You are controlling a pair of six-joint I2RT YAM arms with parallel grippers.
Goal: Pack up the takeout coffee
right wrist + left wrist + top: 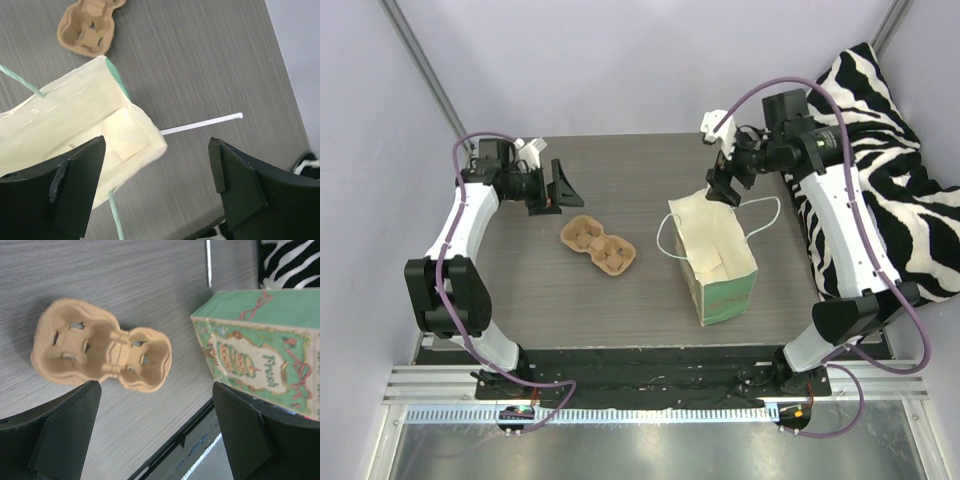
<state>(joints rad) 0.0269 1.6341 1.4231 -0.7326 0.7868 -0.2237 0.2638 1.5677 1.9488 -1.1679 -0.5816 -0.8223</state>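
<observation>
Top view: left fingers (563, 186) spread, empty, far left. Right fingers (722, 187) spread above the far rim of the mint-green paper bag (720, 265). Pulp carrier (598, 245) lies empty on the counter (640, 170).

Left wrist view: carrier and bag, no cup.

Right wrist view: bag mouth below. We see the takeout coffee nowhere.

We judge the bagging step is in hand; next we must locate the cup.

Bright, even overhead light leaves only soft, short shadows beside the bag (712, 262) and carrier (598, 245) on the surface (620, 180). Glare streaks the metal rail (650, 412) along its near edge. Wrist views look softer, and the close gripper fingers (65, 435) blur.
</observation>
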